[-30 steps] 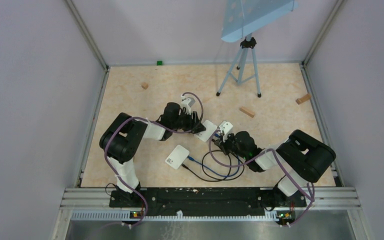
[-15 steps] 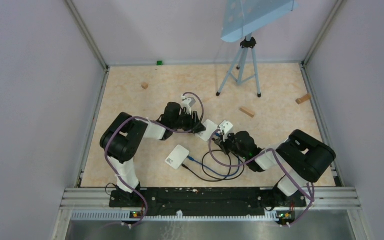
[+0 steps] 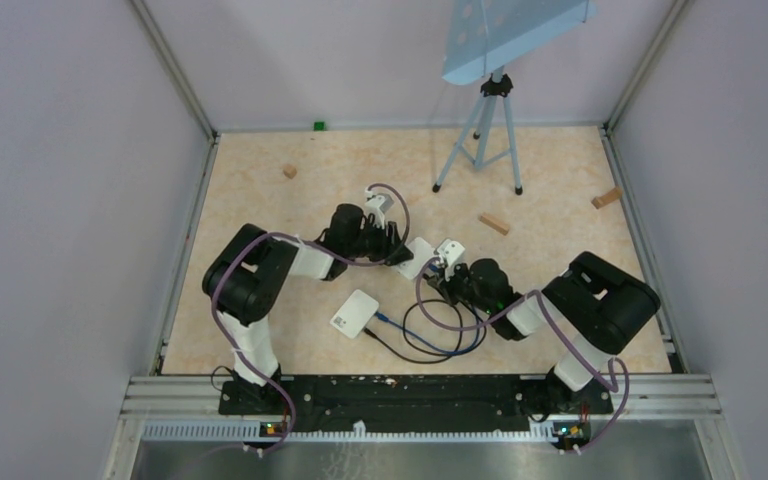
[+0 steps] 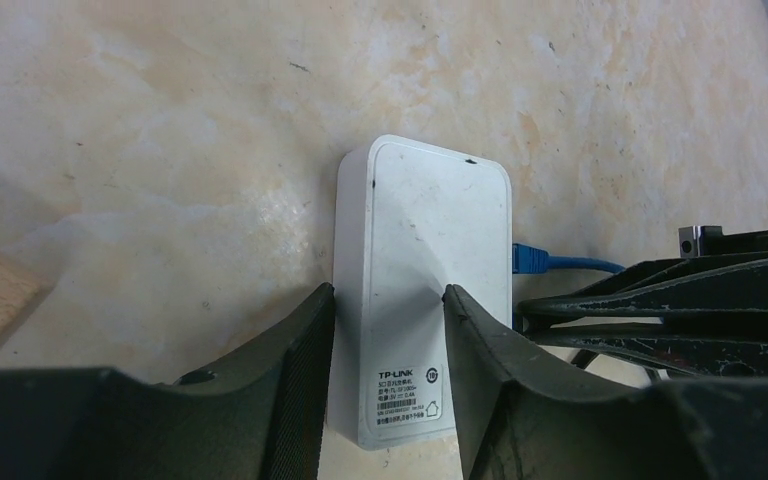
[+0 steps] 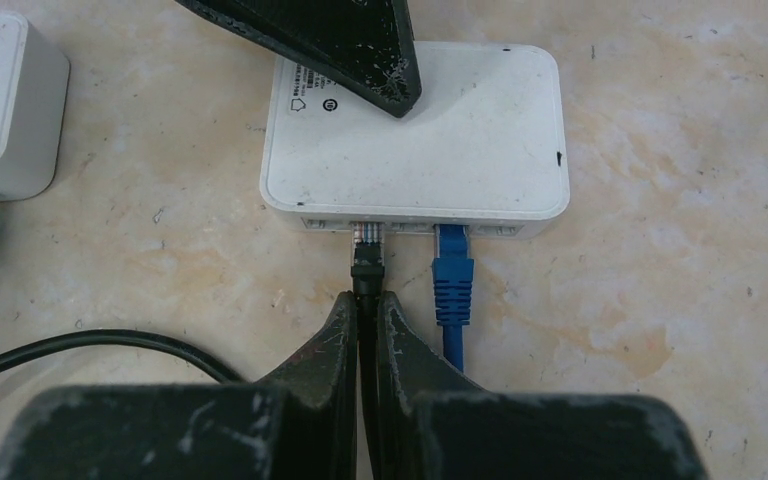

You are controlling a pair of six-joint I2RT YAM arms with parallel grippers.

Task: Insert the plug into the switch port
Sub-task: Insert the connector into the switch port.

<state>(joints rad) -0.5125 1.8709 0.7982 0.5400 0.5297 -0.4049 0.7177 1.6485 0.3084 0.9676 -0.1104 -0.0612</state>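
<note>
- Nearest the arm bases, the black cable [image 5: 110, 345] loops across the table and runs up into the right gripper [image 5: 367, 302]. Its fingers are pressed together, pinching the cable right behind the black plug [image 5: 367, 255].
- The plug's long axis points straight ahead of that gripper, square to the port face. Its clear nose sits at the mouth of the port [image 5: 367, 228]. I can't tell whether it has latched, and with that much of the body showing I'd say not fully.
- Two ports to the right, a blue plug [image 5: 452, 275] is seated, so there's little room to drift sideways.
- The TP-Link switch [image 5: 430, 150] lies flat with its long side across the push line and its ports facing the right gripper.
- On the far side, the left gripper [image 4: 388, 292] is spread. One finger is at the switch's back wall and the other is laid over its top.
- The right arm is the one in line, so I'd judge the next move to be a short, straight push away from it into that brace.
- A second white box [image 5: 0, 100] sits well off to the left, out of play.
</note>
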